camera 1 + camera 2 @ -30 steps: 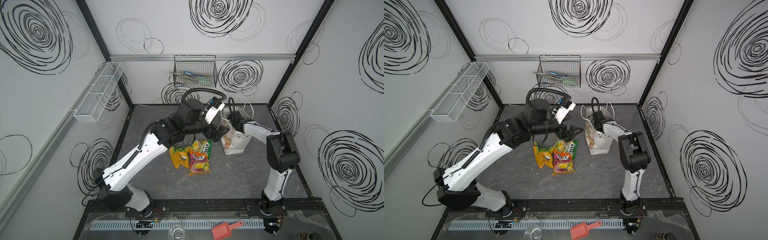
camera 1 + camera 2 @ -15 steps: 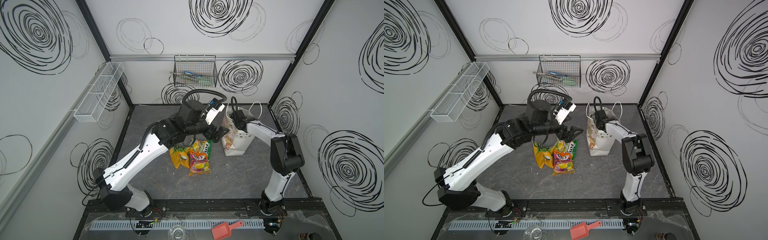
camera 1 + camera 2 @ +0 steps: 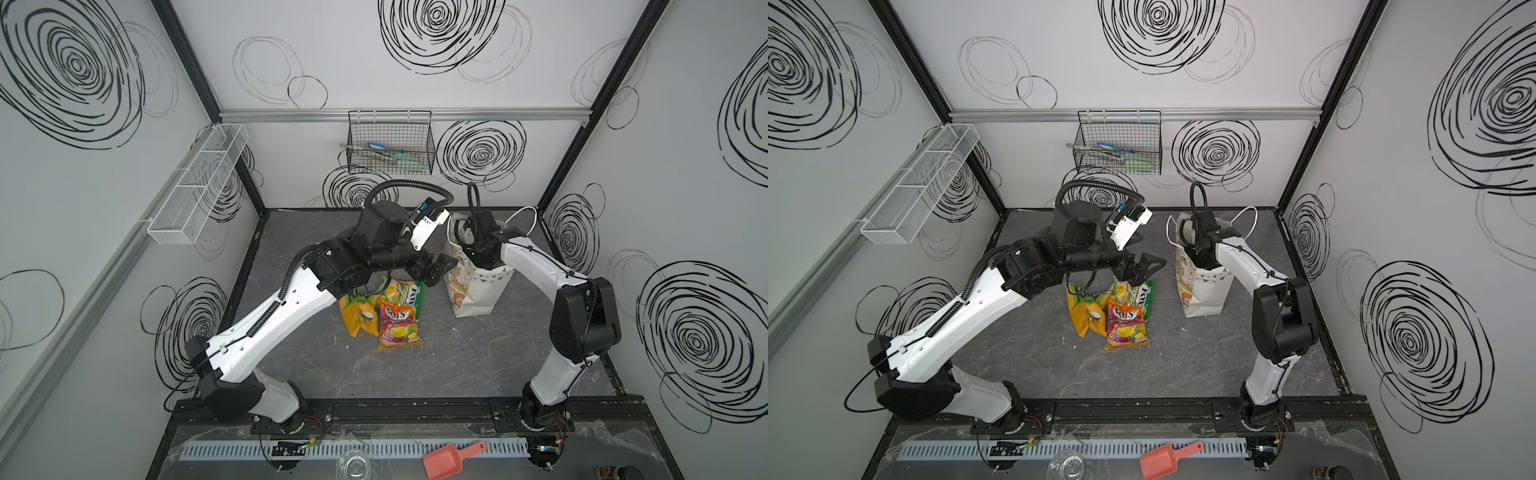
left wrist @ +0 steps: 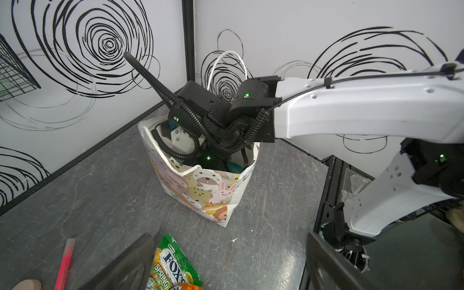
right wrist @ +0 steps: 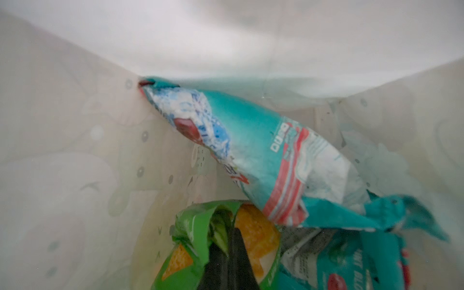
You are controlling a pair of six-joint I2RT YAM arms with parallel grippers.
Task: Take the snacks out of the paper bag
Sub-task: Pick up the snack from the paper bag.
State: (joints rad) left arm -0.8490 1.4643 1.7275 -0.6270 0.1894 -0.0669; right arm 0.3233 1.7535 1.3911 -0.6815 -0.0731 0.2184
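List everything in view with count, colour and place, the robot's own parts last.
paper bag: one, white with animal prints, upright on the table
packets on table: three, orange-yellow, green, red-multicolour, overlapping beside the bag
bagged packets: three, two teal, one green-orange, inside the bag
marker pen: one, red, on the table
oval bar: one, pink, beside the marker, mostly cut off
wire basket: one, black, back wall
mesh shelf: one, white, side wall
scoop: one, coral, front ledge
left hand: one, black, open, over the table packets
right hand: one, black, inside the bag, shut on the green-orange packet
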